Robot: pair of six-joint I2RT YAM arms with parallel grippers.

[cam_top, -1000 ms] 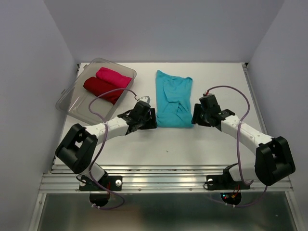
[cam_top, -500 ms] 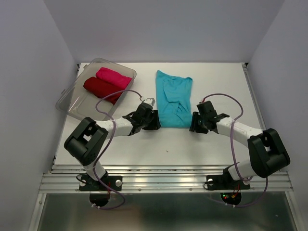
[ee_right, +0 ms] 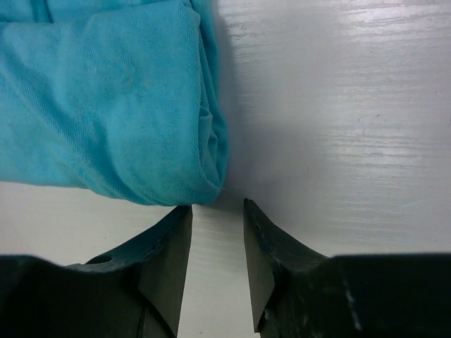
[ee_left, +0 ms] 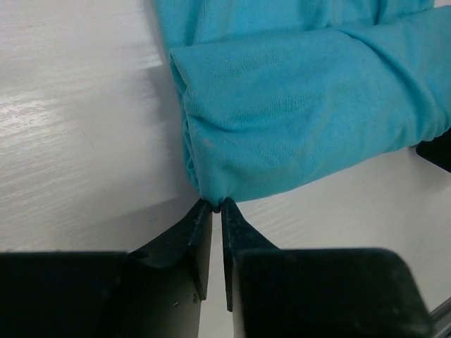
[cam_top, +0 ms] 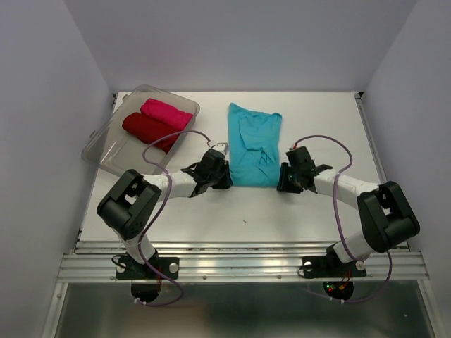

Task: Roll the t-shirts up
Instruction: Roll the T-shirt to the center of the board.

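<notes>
Jaws of the left gripper [ee_left: 215, 205] have come together and pinch the near left corner of the blue shirt [ee_left: 303, 113]. Those of the right gripper [ee_right: 217, 208] have narrowed but stand apart, with the right corner just ahead, not caught. When they close too, rolling can probably begin. The shirt lies folded at mid-table. Far left, red shirt [cam_top: 146, 129] and pink shirt [cam_top: 167, 113] lie rolled in the tub [cam_top: 106, 156].

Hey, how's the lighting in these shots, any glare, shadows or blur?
Top external view: even soft light, sharp. Left wrist view: glare streaks on the table, turquoise t-shirt weave crisp. Right wrist view: strong glare upper right, soft shadow beside the shirt's edge, right tool's fingers dark and underexposed.
</notes>
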